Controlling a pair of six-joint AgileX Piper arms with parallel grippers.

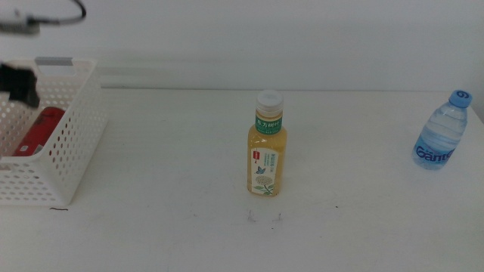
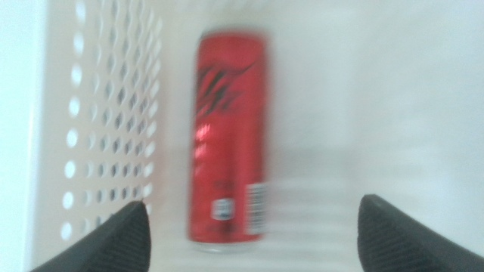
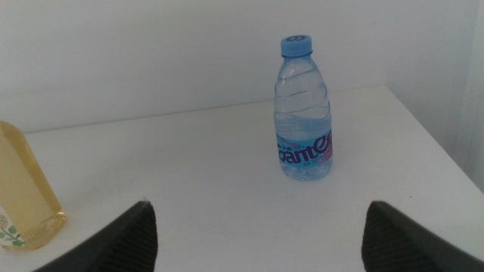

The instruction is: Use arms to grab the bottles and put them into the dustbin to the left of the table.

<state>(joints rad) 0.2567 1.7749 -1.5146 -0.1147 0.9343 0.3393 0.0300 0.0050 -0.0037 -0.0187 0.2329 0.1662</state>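
The red can (image 2: 228, 136) is lying in the dustbin (image 1: 72, 162) at frame left, beneath the wide-open, empty left gripper (image 2: 253, 234). Next, the water bottle (image 3: 304, 113) at right probably needs grasping by the open right gripper (image 3: 257, 238).

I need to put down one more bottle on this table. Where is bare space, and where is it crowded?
Bare tabletop lies between the dustbin and the yellow-drink bottle, and between that bottle and the water bottle. Crowded: the dustbin, with the red can lying inside under the open left gripper.
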